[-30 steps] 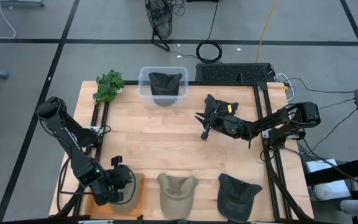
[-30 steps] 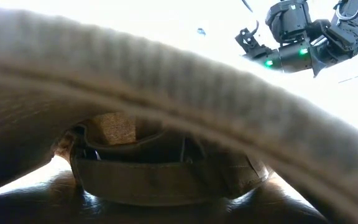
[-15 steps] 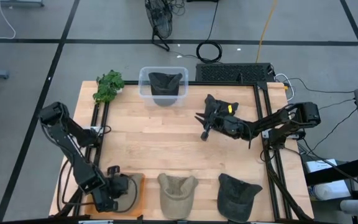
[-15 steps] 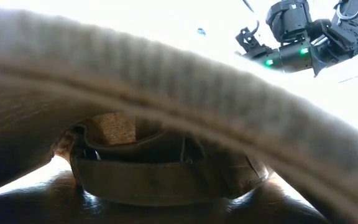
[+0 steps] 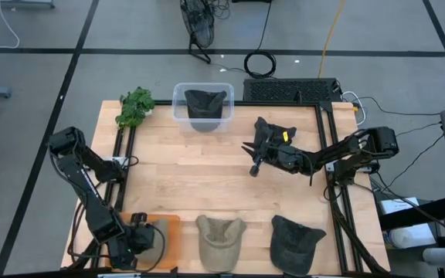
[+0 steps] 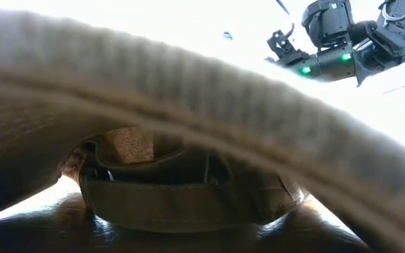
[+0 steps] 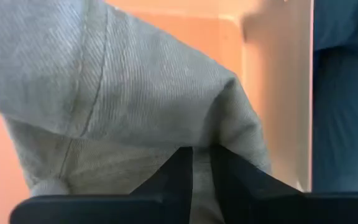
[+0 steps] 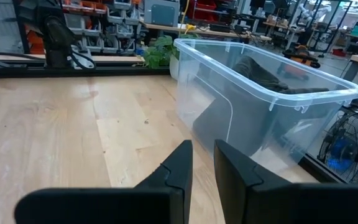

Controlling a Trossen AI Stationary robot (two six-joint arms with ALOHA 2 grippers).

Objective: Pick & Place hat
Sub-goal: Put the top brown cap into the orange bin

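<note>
Moved: left tool point(image 5: 149, 238) lower, toward bench point(image 5: 207, 177) front edge.
Left tool: nipping grey hat point(image 7: 123, 118).
Right tool point(image 5: 255, 150): narrow, empty, idle.
Done: one hat in bin point(image 5: 202, 106).
Left: four hats.

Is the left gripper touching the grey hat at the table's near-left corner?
Touching. In the left wrist view the left gripper has its nearly closed fingertips pressed into the grey hat, fabric bunched around them.

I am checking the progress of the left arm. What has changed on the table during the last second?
The left gripper moved toward the table's near left corner and now sits at the grey hat there. The right gripper, clear bin, tan hat and dark hat stayed put.
</note>
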